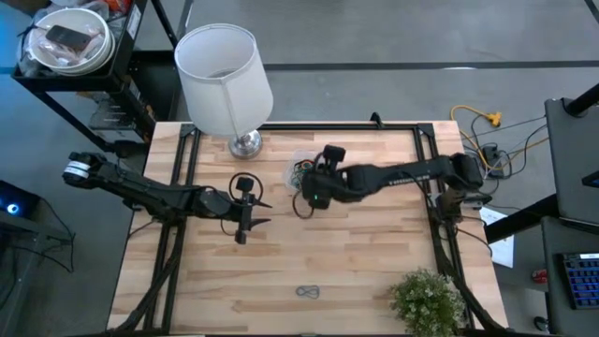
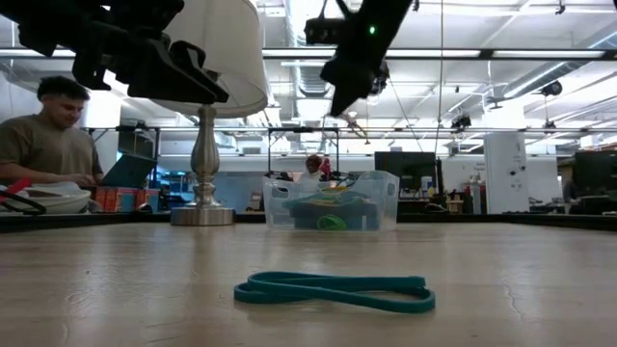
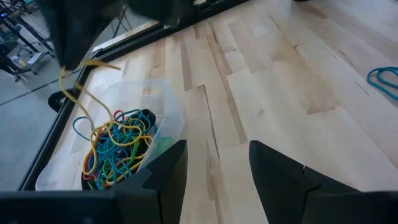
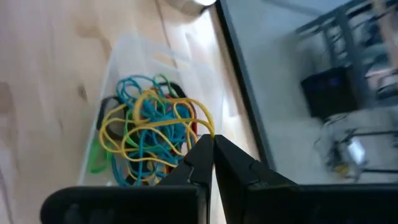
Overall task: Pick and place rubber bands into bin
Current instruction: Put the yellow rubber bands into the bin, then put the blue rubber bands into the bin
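The clear bin (image 1: pixel 298 165) stands near the table's far edge beside the lamp base, holding a tangle of blue, yellow, green and red rubber bands (image 4: pixel 146 140). My right gripper (image 4: pixel 211 144) hovers just above the bin (image 2: pixel 384 198), shut on a yellow band. My left gripper (image 3: pixel 217 168) is open and touches nothing; it hangs over bare table (image 1: pixel 245 223) to the bin's left. One teal rubber band (image 2: pixel 333 289) lies flat near the table's near edge (image 1: pixel 307 292). It also shows in the left wrist view (image 3: pixel 385 79). My right gripper pinches a yellow rubber band (image 4: pixel 204 126) between its two shut fingertips, coming from above and slanting down. The band hangs slack below the fingers (image 3: pixel 79 87), and its lower loops lie on the heap in the bin.
A white-shaded lamp (image 1: pixel 225 67) stands on its metal base (image 1: pixel 245 143) at the far edge, left of the bin. A small green plant (image 1: pixel 426 300) sits at the near right corner. A person (image 2: pixel 43 135) sits beyond the table. Bare wood lies between bin and teal band.
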